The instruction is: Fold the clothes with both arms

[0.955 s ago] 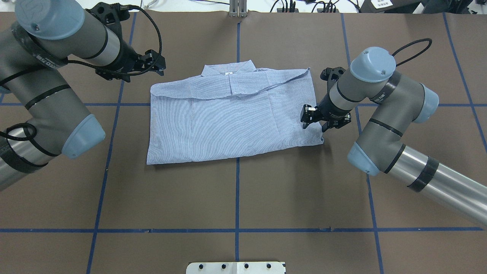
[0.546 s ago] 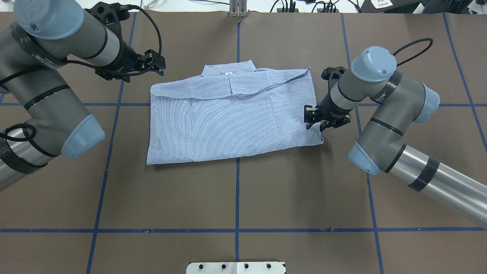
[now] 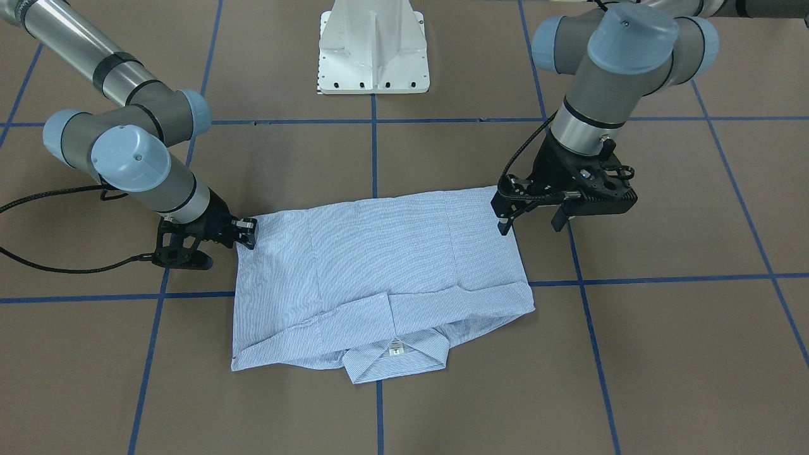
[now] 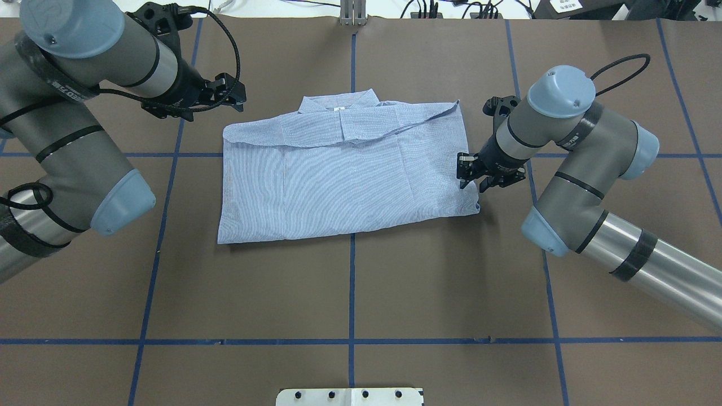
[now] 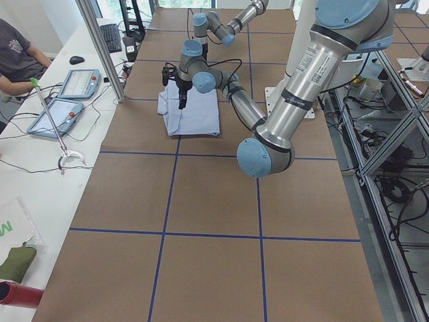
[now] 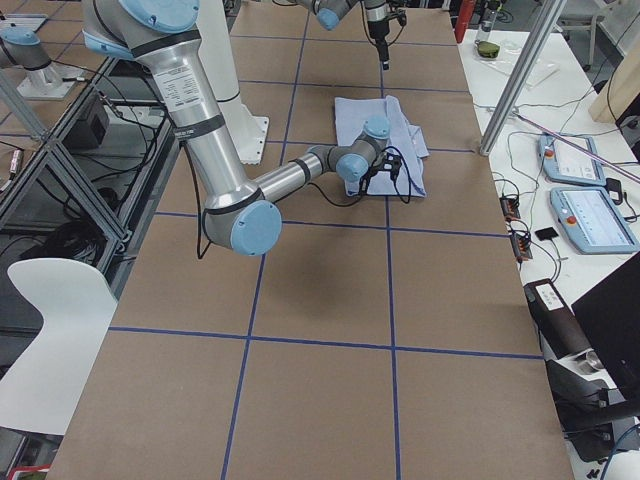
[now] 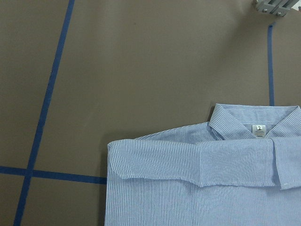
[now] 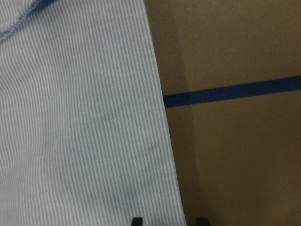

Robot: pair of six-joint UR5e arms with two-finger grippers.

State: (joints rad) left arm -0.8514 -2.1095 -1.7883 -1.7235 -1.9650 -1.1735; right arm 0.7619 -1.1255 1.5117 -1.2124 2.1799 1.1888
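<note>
Both hands released, you can see: right hand [image 4: 470, 181] straddles edge of shirt [image 4: 338, 180], left hand [image 3: 532, 222] raised off opposite side.

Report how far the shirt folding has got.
Done: the shirt lies as a flat rectangle, sleeves folded in, collar at the far edge. In hand: the right gripper, open, sits at its right edge; the left gripper, open, hovers off its left side, holding nothing. Left: probably the final folds.

Pale blue, white-striped shirt [image 4: 338, 186]; brown table [image 4: 451, 293], blue grid [image 4: 352, 293]
</note>
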